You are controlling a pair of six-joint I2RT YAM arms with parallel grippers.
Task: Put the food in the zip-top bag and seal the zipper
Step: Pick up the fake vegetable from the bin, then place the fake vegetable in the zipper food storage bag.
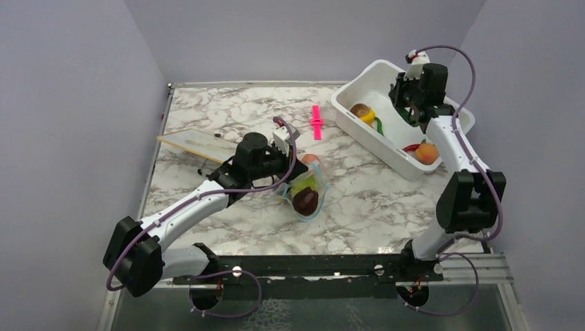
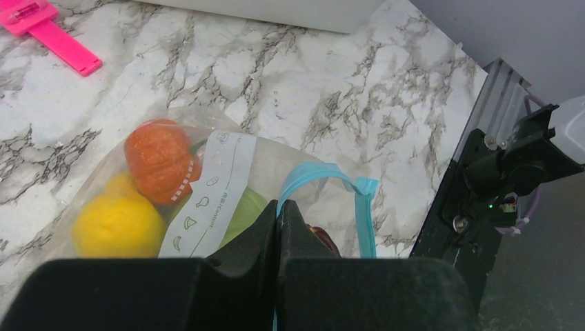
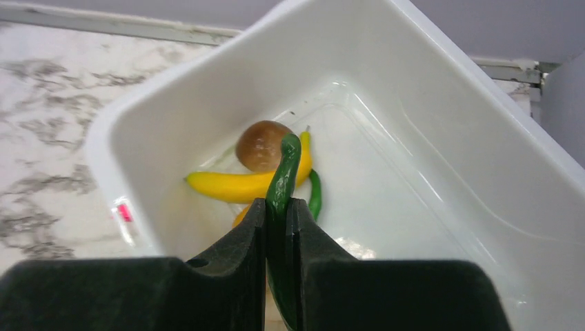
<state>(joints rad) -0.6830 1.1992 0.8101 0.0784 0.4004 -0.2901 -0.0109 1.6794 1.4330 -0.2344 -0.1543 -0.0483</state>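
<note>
The clear zip-top bag [image 1: 307, 193] lies mid-table, its mouth held open. Inside it are an orange pumpkin [image 2: 160, 160], a yellow lemon [image 2: 117, 224], a green piece [image 2: 243, 210] and a dark brown piece [image 1: 305, 201]. My left gripper [image 2: 279, 207] is shut on the light blue zipper [image 2: 324, 172] at the bag's edge. My right gripper [image 3: 278, 203] hangs over the white tub [image 3: 428, 89], shut on a thin green pepper [image 3: 284, 172]. Below it in the tub lie a brown mushroom [image 3: 261, 145], a yellow piece [image 3: 227, 186] and another green pepper [image 3: 315, 193].
The tub [image 1: 365, 134] at the back right also holds an orange fruit [image 1: 427, 152] and a red chili [image 1: 412, 147]. A pink clip [image 1: 316, 122] lies left of the tub. A pale board [image 1: 196, 143] lies behind the left arm.
</note>
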